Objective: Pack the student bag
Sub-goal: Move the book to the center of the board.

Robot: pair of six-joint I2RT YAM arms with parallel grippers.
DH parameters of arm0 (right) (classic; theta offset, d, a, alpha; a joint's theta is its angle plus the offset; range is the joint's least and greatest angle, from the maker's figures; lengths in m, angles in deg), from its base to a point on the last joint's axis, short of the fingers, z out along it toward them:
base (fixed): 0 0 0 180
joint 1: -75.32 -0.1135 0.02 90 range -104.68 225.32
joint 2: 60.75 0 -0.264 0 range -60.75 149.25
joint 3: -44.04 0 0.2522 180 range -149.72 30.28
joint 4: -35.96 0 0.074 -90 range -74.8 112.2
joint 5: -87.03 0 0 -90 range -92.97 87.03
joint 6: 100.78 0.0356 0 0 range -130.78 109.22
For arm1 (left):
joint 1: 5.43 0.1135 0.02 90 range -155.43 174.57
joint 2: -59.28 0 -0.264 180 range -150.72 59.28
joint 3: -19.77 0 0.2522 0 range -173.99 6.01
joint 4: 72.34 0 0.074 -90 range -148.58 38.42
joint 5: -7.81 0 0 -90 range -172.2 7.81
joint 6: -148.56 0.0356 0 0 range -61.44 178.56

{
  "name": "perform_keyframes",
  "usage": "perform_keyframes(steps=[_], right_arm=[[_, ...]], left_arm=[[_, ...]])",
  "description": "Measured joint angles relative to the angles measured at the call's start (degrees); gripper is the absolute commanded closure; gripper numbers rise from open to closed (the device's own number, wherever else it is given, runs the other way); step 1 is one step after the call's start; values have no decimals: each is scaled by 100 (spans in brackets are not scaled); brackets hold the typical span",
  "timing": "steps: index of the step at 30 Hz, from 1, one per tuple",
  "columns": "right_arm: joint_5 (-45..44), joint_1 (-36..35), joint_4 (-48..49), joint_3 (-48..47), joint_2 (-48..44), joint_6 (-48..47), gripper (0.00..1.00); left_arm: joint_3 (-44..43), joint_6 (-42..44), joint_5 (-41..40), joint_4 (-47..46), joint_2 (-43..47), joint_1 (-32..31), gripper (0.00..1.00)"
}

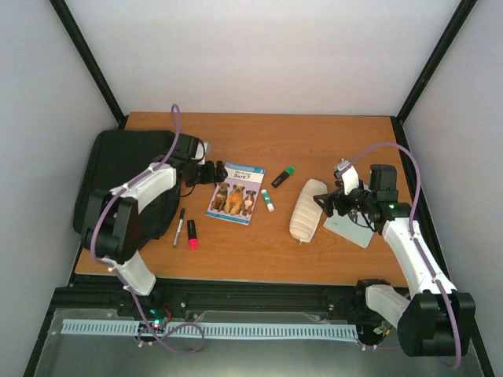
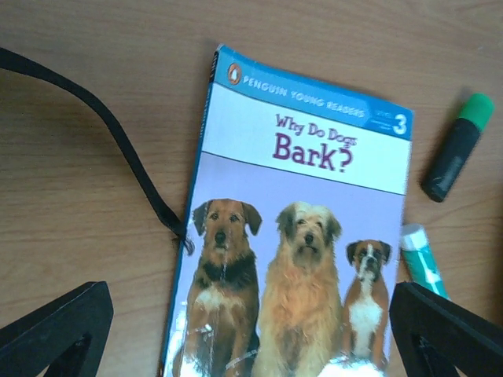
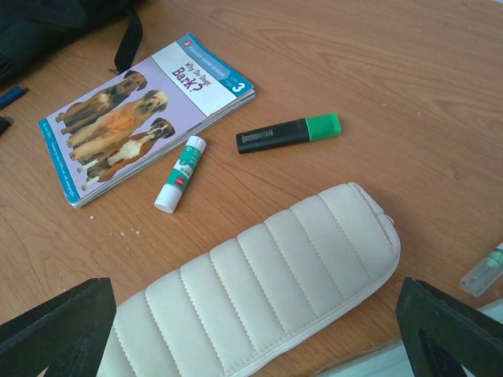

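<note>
The black student bag (image 1: 118, 169) lies flat at the table's left; a corner of it shows in the right wrist view (image 3: 47, 23). One black strap (image 2: 118, 149) trails onto the wood beside a book, "Why Do Dogs Bark?" (image 1: 236, 193) (image 2: 299, 236) (image 3: 134, 110). My left gripper (image 1: 218, 173) (image 2: 251, 345) is open and empty, hovering over the book. My right gripper (image 1: 321, 203) (image 3: 251, 345) is open and empty above a cream ribbed pencil pouch (image 1: 306, 209) (image 3: 259, 283).
A green-capped black highlighter (image 1: 283, 176) (image 2: 456, 149) (image 3: 289, 133) and a glue stick (image 1: 268, 201) (image 2: 423, 261) (image 3: 181, 173) lie between book and pouch. A pen (image 1: 179, 226) and a pink marker (image 1: 192, 234) lie by the bag. A pale notepad (image 1: 350, 228) sits under my right arm.
</note>
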Motion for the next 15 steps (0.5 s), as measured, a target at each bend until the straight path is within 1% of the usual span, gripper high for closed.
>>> perform_keyframes(steps=[4, 9, 15], right_arm=[[22, -35, -20, 0, -74, -66, 0], [33, -50, -85, 0, -90, -138, 0], [35, -81, -111, 0, -87, -175, 0]], left_arm=[[-269, -2, 35, 68, -667, 0, 0], [-470, -42, 127, 127, -1244, 0, 0], [-472, -105, 247, 131, -1456, -46, 1]])
